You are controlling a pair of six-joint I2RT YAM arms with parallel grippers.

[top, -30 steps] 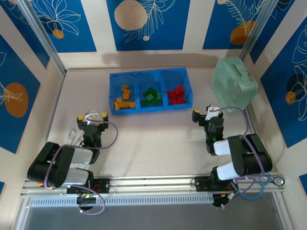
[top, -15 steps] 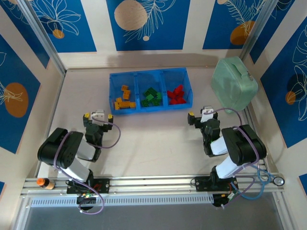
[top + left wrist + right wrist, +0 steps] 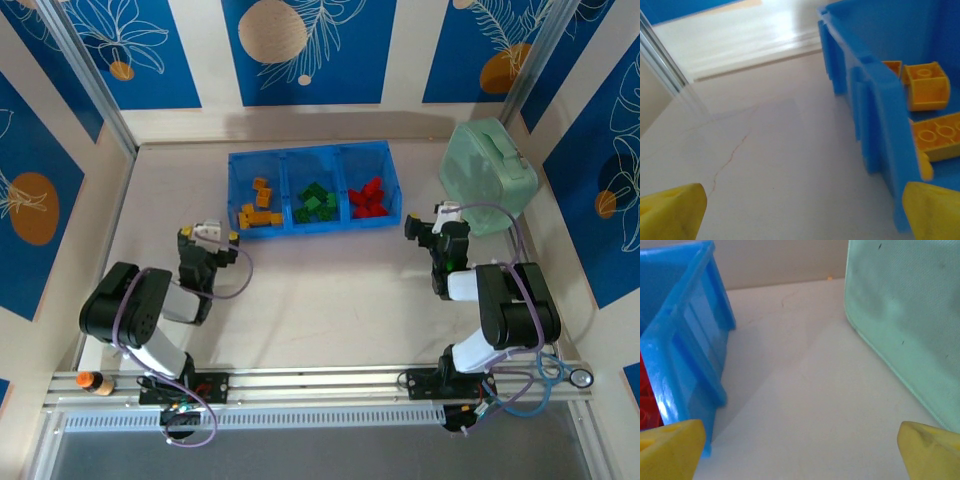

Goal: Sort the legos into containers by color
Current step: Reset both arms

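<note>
Three containers (image 3: 300,152) of colour-matched legos (image 3: 317,201)

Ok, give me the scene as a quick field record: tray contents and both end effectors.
container: blue tray, three compartments
left compartment: yellow-orange legos
middle compartment: green legos
right compartment: red legos
left end effector: open, empty, near tray's left front corner
right end effector: open, empty, between tray and mint case
</note>
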